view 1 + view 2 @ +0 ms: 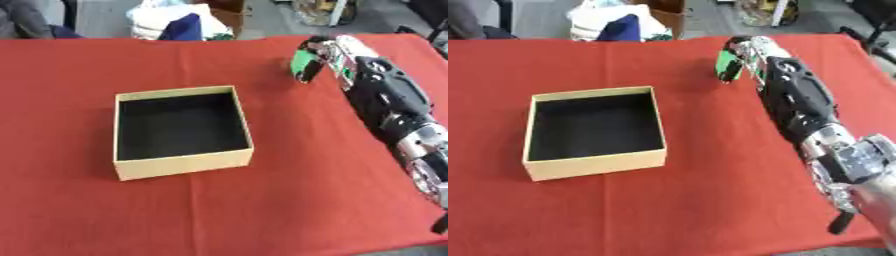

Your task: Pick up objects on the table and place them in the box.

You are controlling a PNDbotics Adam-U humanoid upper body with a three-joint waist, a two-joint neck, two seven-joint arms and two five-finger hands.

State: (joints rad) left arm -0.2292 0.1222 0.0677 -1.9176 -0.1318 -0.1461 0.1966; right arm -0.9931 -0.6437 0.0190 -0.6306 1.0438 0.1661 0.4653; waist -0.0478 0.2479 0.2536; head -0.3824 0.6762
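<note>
A small green object (302,61) is at the far right of the table (262,210), inside the right hand (320,56). The fingers (308,72) curl round it and cover much of it, so its shape is hard to make out; only a bright green patch shows, with dark fingers across its near edge. Whether it touches the red cloth or is lifted cannot be told. The right arm runs from the hand toward the near right corner, where it is cut off by the edge of the view. The box (179,170) stands open, left of centre, well apart from the hand, tan outside and black inside, with nothing visible in it. A dark tip (841,223), unclear, shows near the lower right corner.
</note>
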